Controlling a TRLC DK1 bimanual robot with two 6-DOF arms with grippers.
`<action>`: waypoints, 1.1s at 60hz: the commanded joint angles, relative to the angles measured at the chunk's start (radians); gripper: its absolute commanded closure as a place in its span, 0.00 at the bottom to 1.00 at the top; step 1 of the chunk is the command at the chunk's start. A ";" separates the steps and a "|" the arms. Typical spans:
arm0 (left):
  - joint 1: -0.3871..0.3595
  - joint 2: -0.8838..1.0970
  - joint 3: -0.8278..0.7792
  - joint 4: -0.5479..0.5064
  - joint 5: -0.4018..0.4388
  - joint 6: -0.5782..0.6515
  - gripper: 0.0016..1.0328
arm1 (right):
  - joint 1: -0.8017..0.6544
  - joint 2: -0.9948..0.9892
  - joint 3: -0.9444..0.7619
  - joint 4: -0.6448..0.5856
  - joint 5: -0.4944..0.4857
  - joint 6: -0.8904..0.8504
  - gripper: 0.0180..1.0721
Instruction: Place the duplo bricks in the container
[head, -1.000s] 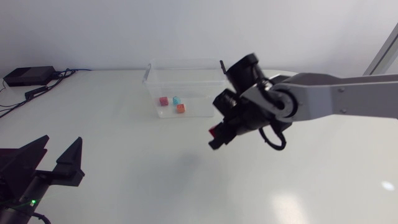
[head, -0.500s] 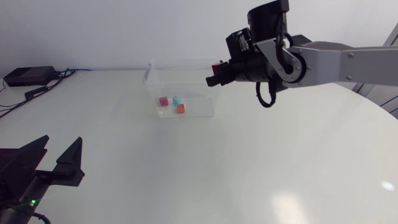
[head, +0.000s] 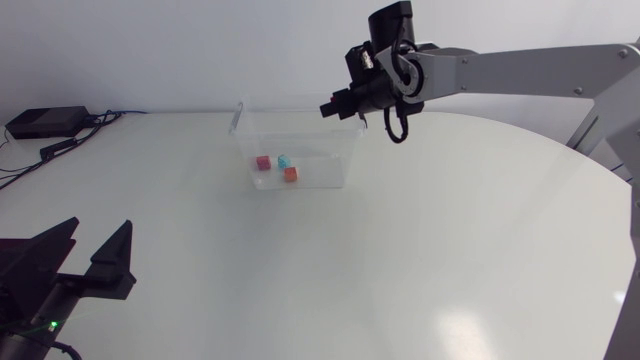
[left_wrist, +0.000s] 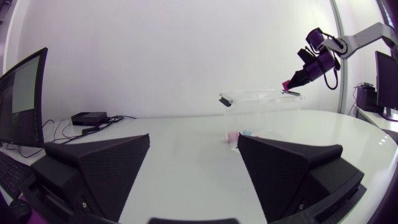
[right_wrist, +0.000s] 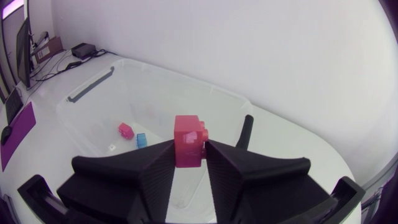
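Observation:
A clear plastic container (head: 293, 105) stands at the back middle of the table. Inside it lie a pink brick (head: 263, 163), a light blue brick (head: 283, 160) and an orange brick (head: 290, 174). My right gripper (head: 334, 108) hovers over the container's right rim. In the right wrist view this gripper (right_wrist: 189, 163) is shut on a red brick (right_wrist: 189, 142), above the container's floor (right_wrist: 155, 106), where the pink brick (right_wrist: 126, 130) and the blue brick (right_wrist: 141, 140) lie. My left gripper (head: 85, 255) stands open and empty near the front left corner, far from the container (left_wrist: 261, 99).
A black box (head: 45, 121) with cables sits at the table's back left edge. The container has a dark clip (right_wrist: 245, 132) on its right wall and a grey one (right_wrist: 93, 85) on the left side.
My right arm has lifted the red brick from the middle of the table and carried it back to above the container's right rim. The left arm has not moved.

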 joint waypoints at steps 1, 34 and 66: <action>0.004 -0.011 -0.018 0.009 0.008 0.014 0.04 | 0.007 0.012 0.000 -0.018 -0.004 0.020 0.20; 0.004 -0.011 -0.018 0.009 0.008 0.014 0.04 | -0.045 -0.258 -0.101 -0.127 0.127 0.060 0.05; 0.004 -0.011 -0.018 0.009 0.008 0.014 0.04 | -0.125 -0.704 -0.489 -0.116 0.177 0.049 0.05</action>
